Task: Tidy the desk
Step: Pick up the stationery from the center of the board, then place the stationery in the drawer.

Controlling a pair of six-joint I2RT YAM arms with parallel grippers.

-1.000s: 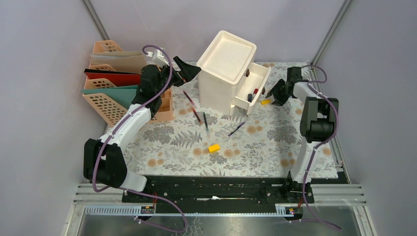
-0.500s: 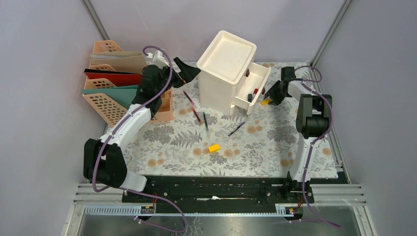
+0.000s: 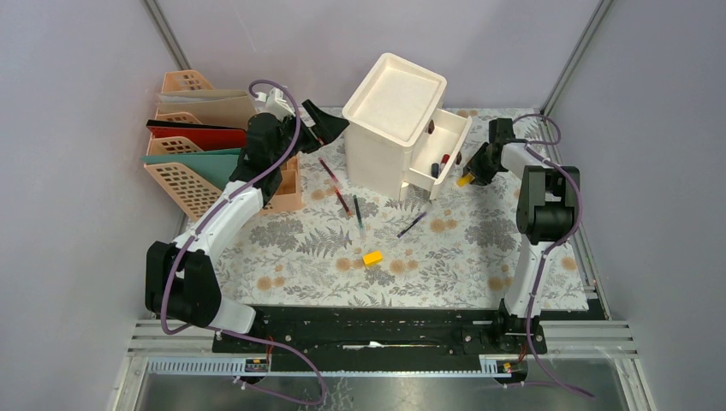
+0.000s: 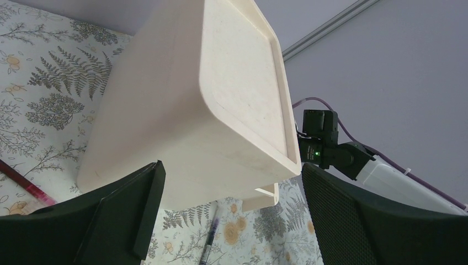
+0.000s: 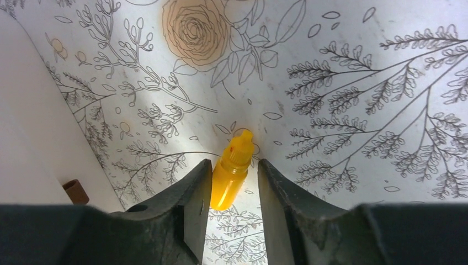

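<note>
Right claw [image 5: 234, 167] straddles yellow bottle [image 5: 228, 179], desk [image 5: 359, 66] beneath.

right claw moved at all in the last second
Yes, the right claw has come down toward the desk, closing in around the yellow bottle.

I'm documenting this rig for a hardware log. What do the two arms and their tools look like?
The left arm and right arm have white link shells, black joint housings and a purple cable looped along each. The left tool and right tool are black, with two broad fingers.
</note>
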